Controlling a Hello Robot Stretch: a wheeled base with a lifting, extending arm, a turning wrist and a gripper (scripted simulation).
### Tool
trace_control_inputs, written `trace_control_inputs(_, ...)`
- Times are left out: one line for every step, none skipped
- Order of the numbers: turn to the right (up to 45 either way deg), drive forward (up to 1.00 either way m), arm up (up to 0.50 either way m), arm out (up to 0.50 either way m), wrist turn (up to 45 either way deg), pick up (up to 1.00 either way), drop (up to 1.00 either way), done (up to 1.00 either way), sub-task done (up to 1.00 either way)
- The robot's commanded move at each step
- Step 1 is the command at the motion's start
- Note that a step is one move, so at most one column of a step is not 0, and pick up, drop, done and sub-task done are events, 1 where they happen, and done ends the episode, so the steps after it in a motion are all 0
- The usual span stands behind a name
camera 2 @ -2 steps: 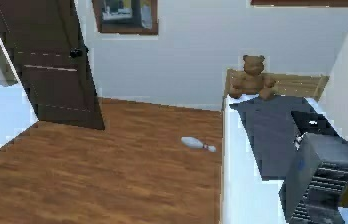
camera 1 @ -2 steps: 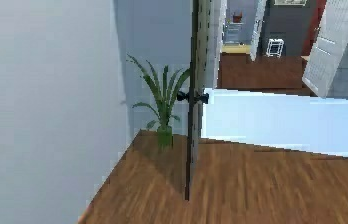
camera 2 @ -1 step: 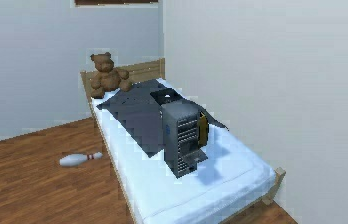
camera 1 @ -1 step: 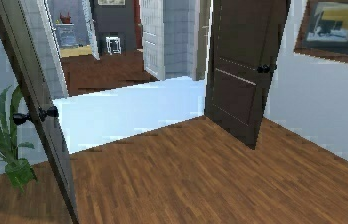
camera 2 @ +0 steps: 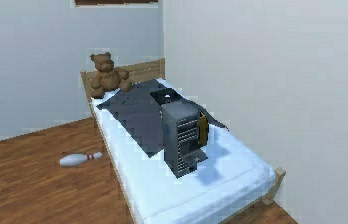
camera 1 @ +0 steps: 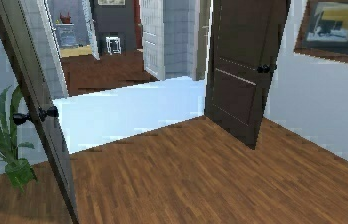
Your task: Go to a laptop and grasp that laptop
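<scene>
In the arm side view a bed [camera 2: 237,168] with a pale blue sheet and a wooden frame stands against the wall. On it lies a dark blanket [camera 2: 132,115]. A dark grey boxy thing [camera 2: 185,138] stands upright near the bed's middle. Behind it lies a dark flat thing with a yellowish edge [camera 2: 168,97]; I cannot tell whether it is a laptop. A brown teddy bear [camera 2: 107,72] sits at the headboard.
A white bowling pin [camera 2: 79,160] lies on the wood floor beside the bed. The forward view has two open dark doors [camera 1: 244,65] [camera 1: 32,100] around a doorway, a pale floor beyond, a potted plant [camera 1: 7,140] at left and a framed picture [camera 1: 334,30] at right.
</scene>
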Motion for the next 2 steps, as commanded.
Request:
trace_control_inputs(0.0, 0.0, 0.22, 0.0, 0.0, 0.0, 0.0, 0.0, 0.0)
trace_control_inputs(0.0, 0.0, 0.0, 0.48, 0.0, 0.0, 0.0, 0.0, 0.0)
